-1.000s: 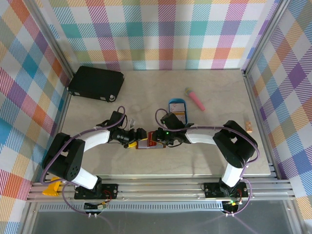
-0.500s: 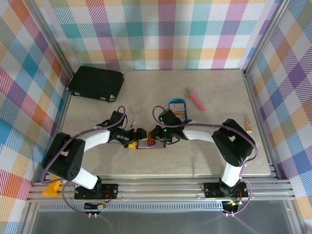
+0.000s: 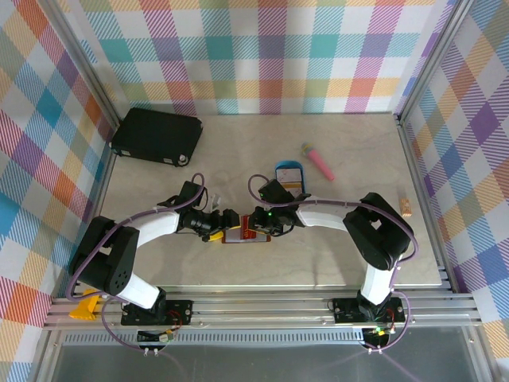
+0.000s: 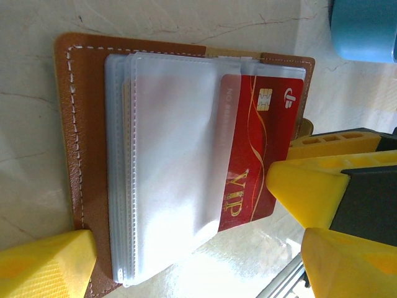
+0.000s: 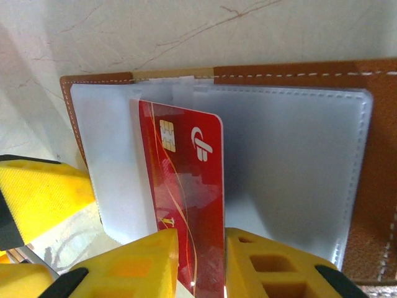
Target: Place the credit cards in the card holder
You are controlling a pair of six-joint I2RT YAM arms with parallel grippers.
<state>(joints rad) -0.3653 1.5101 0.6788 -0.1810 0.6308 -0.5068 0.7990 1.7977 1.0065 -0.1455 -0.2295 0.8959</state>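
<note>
The arms [image 3: 155,227] have white links [image 3: 326,219], black joints [image 3: 119,267], purple cables [image 3: 71,274], yellow pincer fingers [image 5: 142,261].

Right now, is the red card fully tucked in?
Partly: a clear sleeve covers part of the red card; the right tool is at it, part open.

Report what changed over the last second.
The right hand, part open at the red card, shifted left toward the card holder, its wrist now covering more of the blue tray. The left hand, card holder and pink stick stayed put.
</note>
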